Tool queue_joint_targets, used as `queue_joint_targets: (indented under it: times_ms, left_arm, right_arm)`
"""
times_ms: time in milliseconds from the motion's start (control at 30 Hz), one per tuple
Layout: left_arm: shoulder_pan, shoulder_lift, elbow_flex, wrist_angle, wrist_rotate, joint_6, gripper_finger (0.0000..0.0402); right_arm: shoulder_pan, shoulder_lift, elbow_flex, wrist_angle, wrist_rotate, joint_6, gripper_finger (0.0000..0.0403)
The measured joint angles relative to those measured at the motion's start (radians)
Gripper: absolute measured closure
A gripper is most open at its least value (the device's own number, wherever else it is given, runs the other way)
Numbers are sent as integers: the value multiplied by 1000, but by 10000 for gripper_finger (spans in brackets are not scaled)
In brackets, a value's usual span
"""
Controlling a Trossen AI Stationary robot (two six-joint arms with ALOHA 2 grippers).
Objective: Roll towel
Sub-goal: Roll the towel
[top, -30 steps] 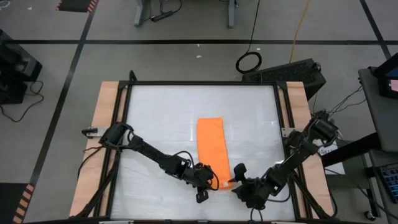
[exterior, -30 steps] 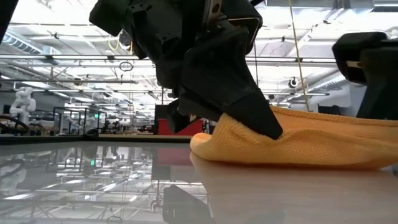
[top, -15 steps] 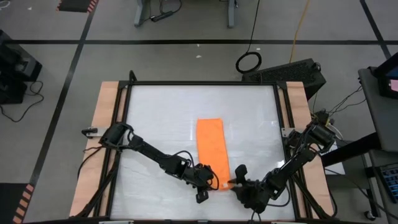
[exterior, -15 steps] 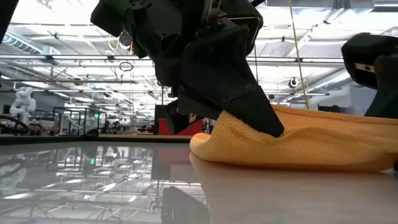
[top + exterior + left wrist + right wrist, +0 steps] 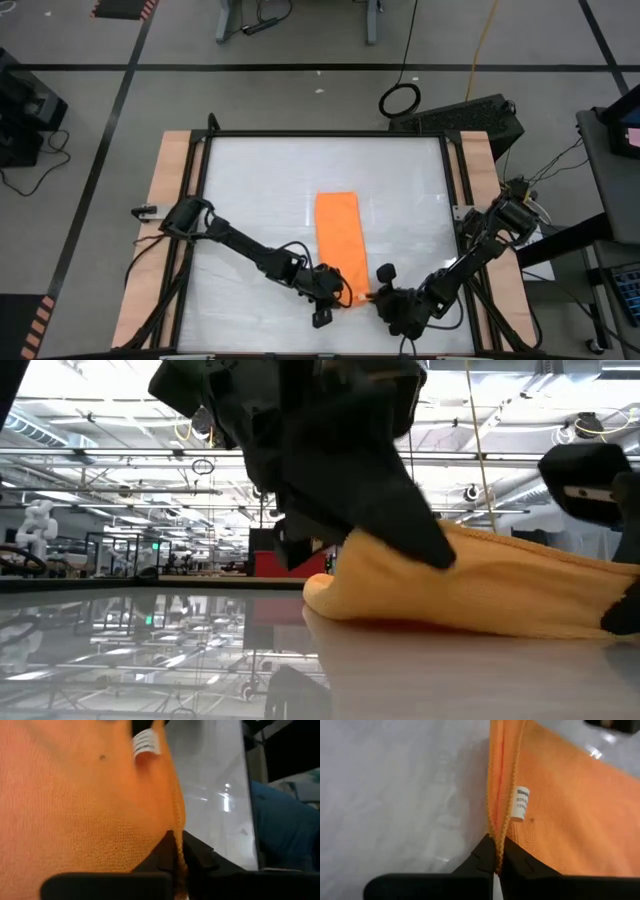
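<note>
**Pinching the near hem to start the roll**

Gripping from the left, the left gripper (image 5: 335,298) clamps the near edge of the bright orange soft cloth towel (image 5: 341,242), folded into a strip on the white table (image 5: 250,190) toward its near edge. The right gripper (image 5: 377,296) pinches the opposite corner. Both should lift and curl evenly together. Nothing else obstructs.

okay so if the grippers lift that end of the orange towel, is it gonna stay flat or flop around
Probably flop. The towel is soft cloth: in the low view its pinched end humps and sags. It is likely light, since the left gripper and right gripper raise its edge by thin pinches. Its nubby weave probably grips, not slips.
</note>
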Motion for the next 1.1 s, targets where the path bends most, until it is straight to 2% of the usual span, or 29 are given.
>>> queue_joint_targets:
  times_ms: [267, 367, 467, 600, 867, 967, 1100]
  left_arm:
    - [-4, -119, 1, -65, 15, 155, 264]
    - [-18, -170, 1, -128, -17, 236, 234]
    - [-55, -200, 2, -227, -113, 305, 220]
    - [-125, -197, 1, -257, -237, 381, 216]
    - [-281, -103, 1, -176, -568, 598, 216]
    - [-323, -40, 1, -108, -650, 682, 216]
    - [-342, 23, 1, -66, -761, 694, 209]
  right_arm:
    - [-48, -45, 0, -3, -168, 114, 401]
    - [-64, -70, 0, -4, -220, 131, 402]
    - [-85, -86, 0, -4, -257, 156, 402]
    - [-112, -103, 1, 0, -308, 208, 402]
    - [-153, -110, 0, 4, -365, 251, 403]
    - [-167, -110, 1, 6, -384, 274, 403]
    - [-178, -110, 1, 11, -403, 290, 403]
